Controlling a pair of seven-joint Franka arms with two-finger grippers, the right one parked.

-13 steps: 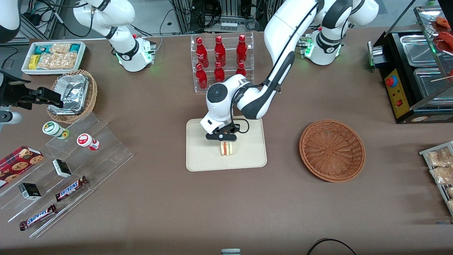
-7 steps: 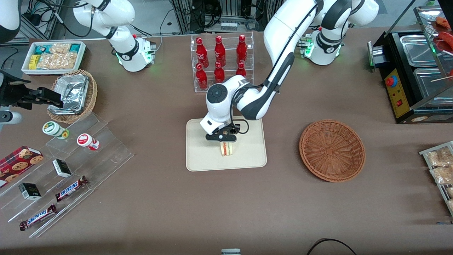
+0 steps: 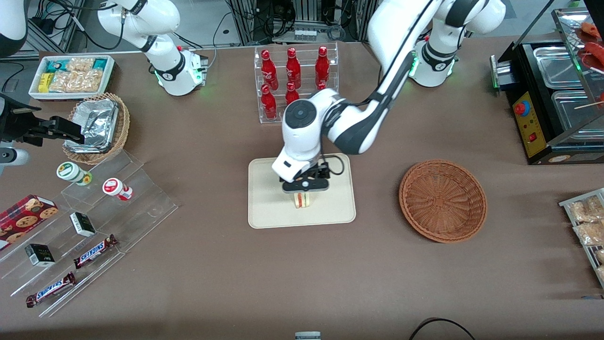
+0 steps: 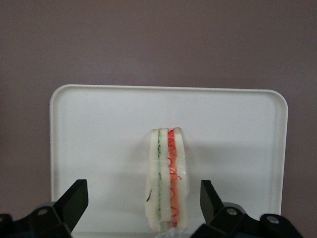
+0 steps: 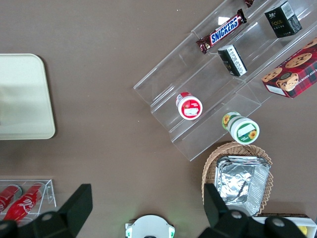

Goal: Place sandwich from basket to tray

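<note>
Front view, across the table point(image 3: 198, 264). Toward the parked arm's end, a clear stepped display point(image 3: 89, 222) carries chocolate bars and small cartons. At the middle lies the cream tray point(image 3: 269, 208), and on it the sandwich point(image 3: 302, 200) stands on edge, its red and green filling layers facing the camera. The end effector point(image 3: 305, 188) hangs directly above the sandwich, apart from it; in the left wrist view its two fingers point(image 4: 74, 201) are spread wide, one on each side of the sandwich point(image 4: 167, 181), touching neither face. A rack of red bottles point(image 3: 295, 80) stands farther from the camera than the tray. Toward the working arm's end sits the reddish-brown wicker basket point(image 3: 442, 200), well apart from the tray, with nothing in it.
</note>
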